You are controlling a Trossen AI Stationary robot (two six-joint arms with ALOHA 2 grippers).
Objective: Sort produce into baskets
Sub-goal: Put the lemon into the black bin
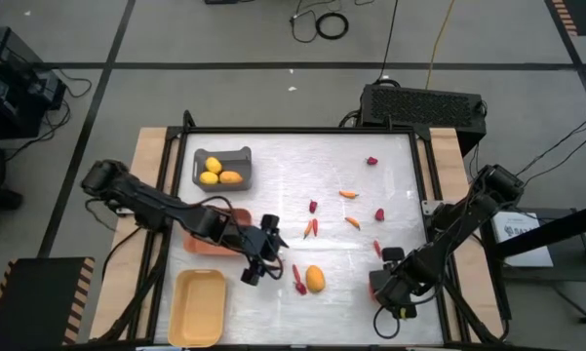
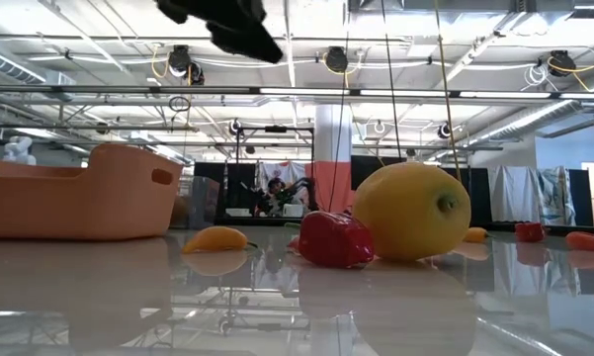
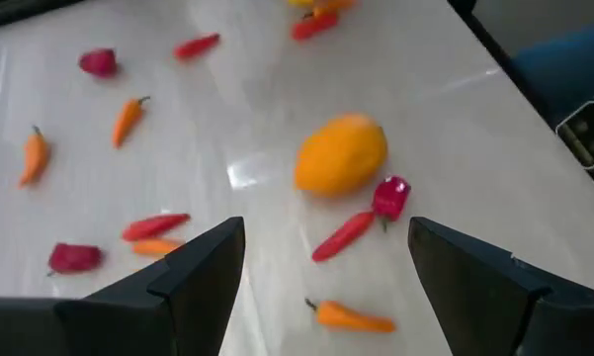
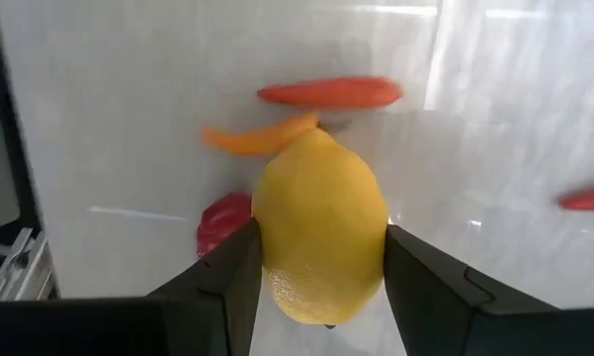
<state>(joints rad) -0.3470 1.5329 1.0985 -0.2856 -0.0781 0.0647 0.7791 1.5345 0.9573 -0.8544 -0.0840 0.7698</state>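
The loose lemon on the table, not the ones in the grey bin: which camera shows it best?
The low view: the lemon sits large, whole and unblocked. The right wrist view shows another lemon, held in the right gripper, with its edges partly covered. The left wrist view shows the loose lemon whole from above. The high view shows it small.

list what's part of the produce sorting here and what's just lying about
Part of the job: loose lemon, small chili peppers, red pieces, grey basket already holding lemons, orange basket, yellow basket.
Just lying about: black box behind the table, cable coil on the floor.
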